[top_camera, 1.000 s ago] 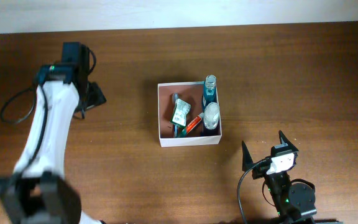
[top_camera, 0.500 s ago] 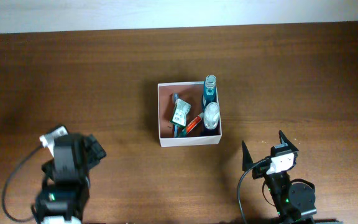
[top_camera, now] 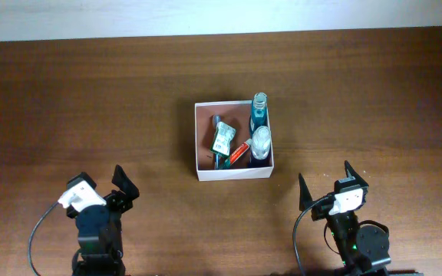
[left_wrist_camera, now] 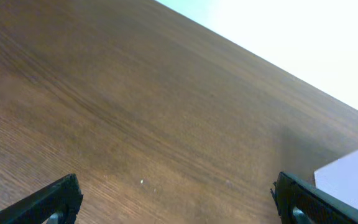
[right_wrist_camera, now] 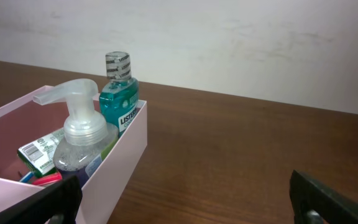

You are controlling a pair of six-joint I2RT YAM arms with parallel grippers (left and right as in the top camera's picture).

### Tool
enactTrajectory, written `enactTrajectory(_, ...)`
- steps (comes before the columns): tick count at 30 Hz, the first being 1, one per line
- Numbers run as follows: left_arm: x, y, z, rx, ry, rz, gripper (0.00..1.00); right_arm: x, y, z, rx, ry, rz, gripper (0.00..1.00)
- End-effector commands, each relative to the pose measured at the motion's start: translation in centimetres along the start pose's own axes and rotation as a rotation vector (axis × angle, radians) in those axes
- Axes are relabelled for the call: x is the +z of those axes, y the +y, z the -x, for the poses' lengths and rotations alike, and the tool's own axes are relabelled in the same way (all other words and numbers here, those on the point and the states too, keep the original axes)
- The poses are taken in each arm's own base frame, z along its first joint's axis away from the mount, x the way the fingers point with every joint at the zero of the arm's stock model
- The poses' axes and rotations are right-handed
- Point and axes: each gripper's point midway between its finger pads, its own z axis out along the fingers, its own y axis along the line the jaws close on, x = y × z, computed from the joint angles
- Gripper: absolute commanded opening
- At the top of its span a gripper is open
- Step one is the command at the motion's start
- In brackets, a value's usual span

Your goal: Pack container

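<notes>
1. Sitting near the middle of the brown wooden worktop [top_camera: 374, 92], the container [top_camera: 235, 174] is a shallow box with thin white walls and a reddish-brown floor, its open side up.
2. It looks square from overhead, so no long axis stands out; its walls run parallel to the worktop's edges.
3. A teal mouthwash bottle [top_camera: 259, 113] with a clear cap stands upright in the far right corner of the container.
4. Just in front of it, against the right wall, stands a clear pump bottle [top_camera: 261, 142]; in the right wrist view its spout points left.
5. A green-and-white small box and a red tube [top_camera: 240, 152] lie on the floor in the left and middle part, close together.
6. The left gripper [left_wrist_camera: 179, 208] hangs over bare wood near the front edge, well left of the container, jaws spread wide and holding nothing.
7. The right gripper [top_camera: 328, 184] is just off the container's front right corner, also spread wide and empty.
8. Nothing lies on the worktop between either gripper and the container.
</notes>
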Motion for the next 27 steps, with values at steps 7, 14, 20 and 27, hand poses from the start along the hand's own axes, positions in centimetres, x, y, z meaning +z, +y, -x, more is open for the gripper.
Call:
enactTrajectory(7,-0.1,0.2,-1.8,0.039,-0.035,-0.058,0.99,0.0,0.0,-0.2,0.001,0.002,-0.003,0.98)
enactTrajectory(14,0.1,0.7,-2.9,0.087,-0.029,-0.054,0.99,0.0,0.0,-0.2,0.001,0.002,-0.003,0.98)
enactTrajectory(20,-0.4,0.3,-1.8,0.294,-0.087,-0.067,0.99,0.0,0.0,-0.2,0.001,0.002,-0.003,0.98)
enactTrajectory(27,-1.2,-0.6,-0.3,0.405,-0.168,-0.099,0.99,0.0,0.0,-0.2,0.001,0.002,-0.003,0.98)
